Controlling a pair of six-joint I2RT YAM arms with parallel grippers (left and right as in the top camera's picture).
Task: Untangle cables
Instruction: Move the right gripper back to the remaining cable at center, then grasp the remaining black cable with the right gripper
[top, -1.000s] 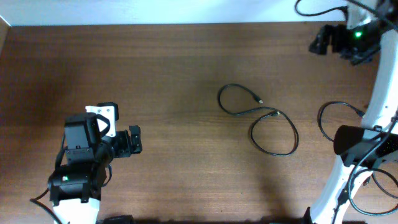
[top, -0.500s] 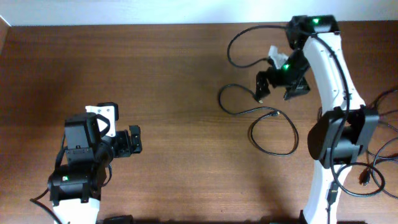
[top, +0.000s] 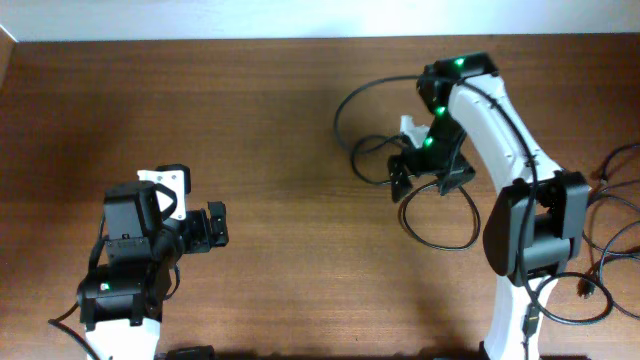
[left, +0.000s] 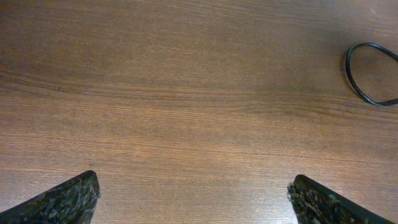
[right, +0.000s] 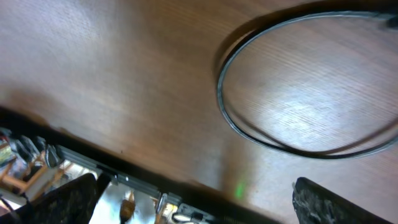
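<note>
- Cables (top: 437, 246) lie near the wooden table's (top: 280, 100) 3 o'clock, beyond our left gripper (top: 218, 226), idle at 8 o'clock, fingers released over matte grain.
- They are thin, glossy black cords in two loose loops.
- Our right gripper (top: 424, 178) hovers above the upper loop, fingers spread, grasping nothing; we judge it is lining up a pick.

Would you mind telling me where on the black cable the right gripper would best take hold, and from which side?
Probably the lower loop of the cable, on its outer arc, from straight above. It lies flat on the table with bare wood on both sides, so the open right gripper could straddle it.
</note>
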